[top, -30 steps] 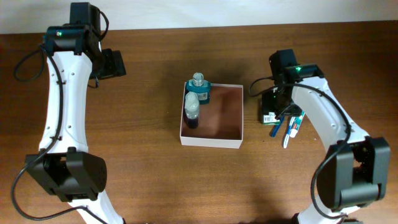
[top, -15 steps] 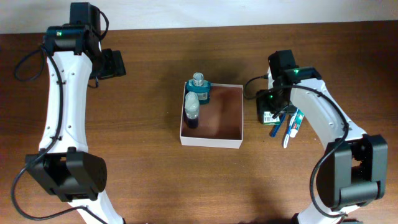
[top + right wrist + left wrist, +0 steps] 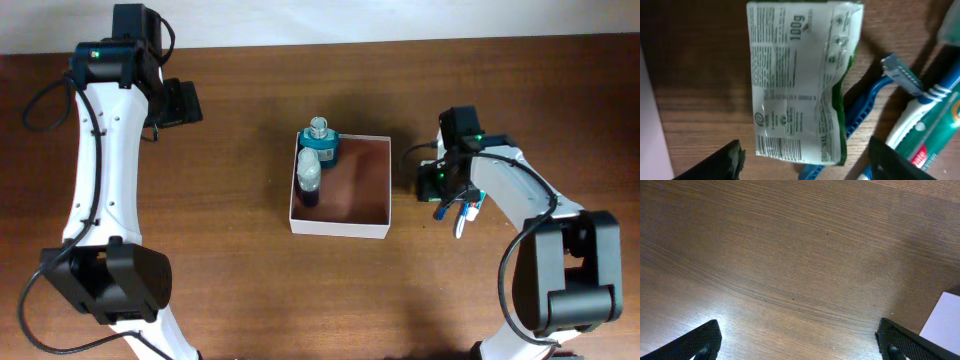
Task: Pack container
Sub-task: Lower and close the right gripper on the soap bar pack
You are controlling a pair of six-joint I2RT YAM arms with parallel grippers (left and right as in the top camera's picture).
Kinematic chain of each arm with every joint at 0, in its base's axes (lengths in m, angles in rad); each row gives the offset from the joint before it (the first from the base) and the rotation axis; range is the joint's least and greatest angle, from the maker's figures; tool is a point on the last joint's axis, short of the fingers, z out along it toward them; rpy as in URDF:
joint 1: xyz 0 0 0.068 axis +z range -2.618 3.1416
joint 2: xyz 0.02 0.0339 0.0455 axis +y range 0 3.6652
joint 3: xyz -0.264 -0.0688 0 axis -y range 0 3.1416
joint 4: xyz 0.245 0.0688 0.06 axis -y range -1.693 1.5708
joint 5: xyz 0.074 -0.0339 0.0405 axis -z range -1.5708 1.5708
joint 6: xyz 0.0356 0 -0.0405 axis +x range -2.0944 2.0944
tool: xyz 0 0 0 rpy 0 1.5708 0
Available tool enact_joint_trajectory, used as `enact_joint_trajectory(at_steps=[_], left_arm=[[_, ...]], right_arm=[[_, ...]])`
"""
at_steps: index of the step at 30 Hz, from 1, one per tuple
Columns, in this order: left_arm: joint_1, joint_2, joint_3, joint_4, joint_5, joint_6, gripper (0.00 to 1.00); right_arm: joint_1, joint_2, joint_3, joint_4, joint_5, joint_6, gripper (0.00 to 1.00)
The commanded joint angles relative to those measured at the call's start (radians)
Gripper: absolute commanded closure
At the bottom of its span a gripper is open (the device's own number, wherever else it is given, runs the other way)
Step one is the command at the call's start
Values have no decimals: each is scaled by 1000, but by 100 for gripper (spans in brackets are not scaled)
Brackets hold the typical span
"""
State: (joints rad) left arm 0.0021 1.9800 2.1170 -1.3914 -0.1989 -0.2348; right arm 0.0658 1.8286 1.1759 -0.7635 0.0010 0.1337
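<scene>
Starting at the left: the left arm [image 3: 95, 170] runs up the left side of the table [image 3: 230, 290], and the left gripper [image 3: 180, 103] hangs over the wood near the far edge, well apart from everything else. Its wrist view settles the jaws: the two dark fingertips [image 3: 697, 345] sit at opposite bottom corners, spread wide, only wood grain between them, and a white corner [image 3: 945, 322] peeks in at the right edge.

Now the middle, and here's the container [image 3: 338, 229]: square, white walls, reddish-brown floor, sitting at the centre of the table. A dark bottle [image 3: 309, 185] with a pale cap stands inside against the left wall. A teal bottle [image 3: 320, 145] with a clear cap is at the far-left corner; whether it stands inside or on the rim, I cannot tell from above.

Over to the right: the right gripper [image 3: 440, 182] is low, just beside the container's right wall, above a white-and-green packet [image 3: 795, 95] printed 100g. Jaws wide here too, one finger [image 3: 725, 160] on each side of the packet's near end, gripping nothing. Right of the packet lie a blue razor [image 3: 870, 97], its handle partly tucked under the packet's edge, and a toothpaste tube [image 3: 927, 125] just beside the razor's head.
</scene>
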Motion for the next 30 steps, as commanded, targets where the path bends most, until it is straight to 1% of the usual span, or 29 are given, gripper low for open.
enact_joint_trajectory(at_steps=[1, 6, 10, 23, 25, 27, 30], left_arm=[[-2, -27, 14, -1, -8, 5, 1], [-2, -27, 14, -1, -8, 5, 1], [-2, -27, 14, -1, -8, 5, 1], [-2, -27, 14, -1, -8, 5, 1], [-2, -27, 14, -1, -8, 5, 1], [-2, -27, 14, -1, -8, 5, 1], [-2, -27, 14, -1, -8, 5, 1]], right_arm=[[-3, 10, -29, 39, -5, -7, 25], [-3, 11, -60, 99, -5, -8, 24], [-2, 11, -77, 140, -5, -51, 23], [-2, 11, -77, 162, 10, -78, 23], [-1, 11, -77, 162, 10, -78, 24], [-1, 11, -77, 162, 10, -78, 30], [-1, 11, -77, 163, 10, -78, 32]])
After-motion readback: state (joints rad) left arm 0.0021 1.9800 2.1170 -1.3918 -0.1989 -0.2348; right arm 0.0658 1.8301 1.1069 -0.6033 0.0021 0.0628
